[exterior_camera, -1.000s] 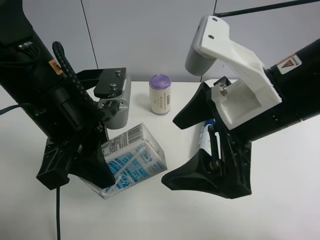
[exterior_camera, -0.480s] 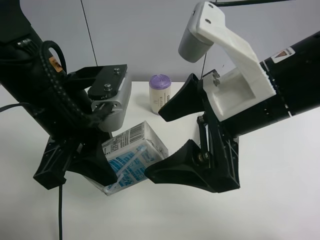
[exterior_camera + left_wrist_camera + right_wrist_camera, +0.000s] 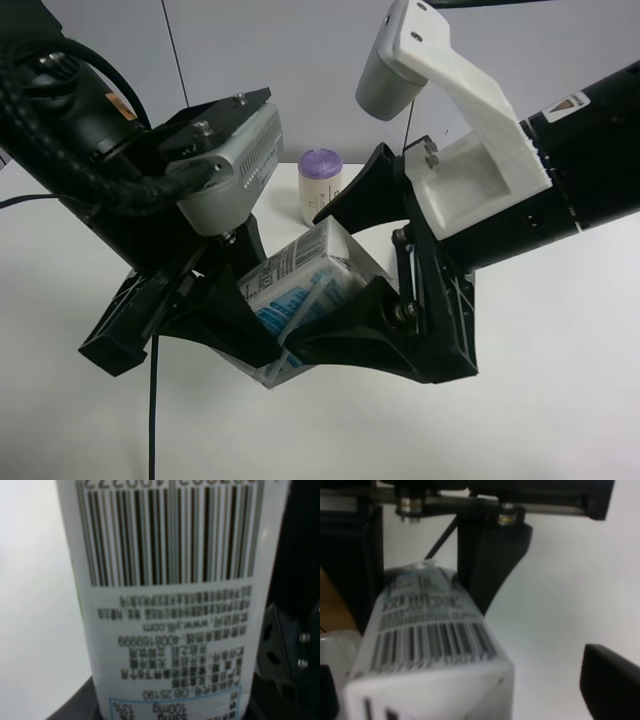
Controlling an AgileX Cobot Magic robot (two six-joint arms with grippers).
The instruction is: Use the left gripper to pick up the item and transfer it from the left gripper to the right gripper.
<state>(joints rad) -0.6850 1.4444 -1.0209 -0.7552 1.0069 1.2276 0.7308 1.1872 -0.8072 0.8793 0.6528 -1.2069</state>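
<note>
The item (image 3: 300, 285), a white-and-light-blue carton with a barcode, is held tilted above the table. The left gripper (image 3: 215, 322), on the arm with the grey-silver camera block at the exterior high view's left, is shut on it. The right gripper (image 3: 322, 280), on the arm with the white bracket, is open, with one black finger above the carton and one (image 3: 365, 335) below it. The carton's barcode side fills the left wrist view (image 3: 170, 605). In the right wrist view the carton (image 3: 430, 640) lies close in, with one right finger (image 3: 612, 680) well off to its side.
A purple-topped cream cylinder (image 3: 322, 185) stands on the white table (image 3: 560, 400) behind the grippers. A grey panelled wall (image 3: 300, 60) closes the back. The blue-capped bottle is hidden.
The left gripper has lifted the carton and carried it toward the right arm. The right gripper has moved in, so its open fingers now sit on either side of the carton.
</note>
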